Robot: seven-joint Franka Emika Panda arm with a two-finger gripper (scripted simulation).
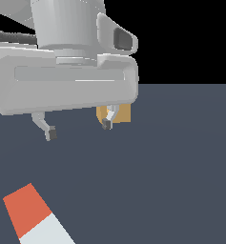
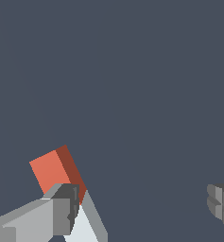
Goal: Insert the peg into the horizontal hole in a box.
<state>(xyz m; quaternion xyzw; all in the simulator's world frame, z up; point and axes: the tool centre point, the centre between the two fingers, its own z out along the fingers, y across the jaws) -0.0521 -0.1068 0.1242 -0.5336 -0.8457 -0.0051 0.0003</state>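
The peg (image 1: 35,217) lies flat on the dark counter (image 1: 171,167) at the exterior view's lower left, its long axis slanting, red-orange half toward the box (image 1: 121,113), white half running off frame. The hand (image 1: 78,129) hangs above, spread wide and empty, partly hiding the box

- I can read no text, label, brand, number or sign in either view.
- The peg (image 1: 35,217) shows me only its plain red-orange and white halves, with no marking on them.
- The box (image 1: 123,113), which I see partly hidden behind the gripper (image 1: 78,128), has a bare tan face where visible.
- The gripper's grey housing carries no lettering that I can make out.
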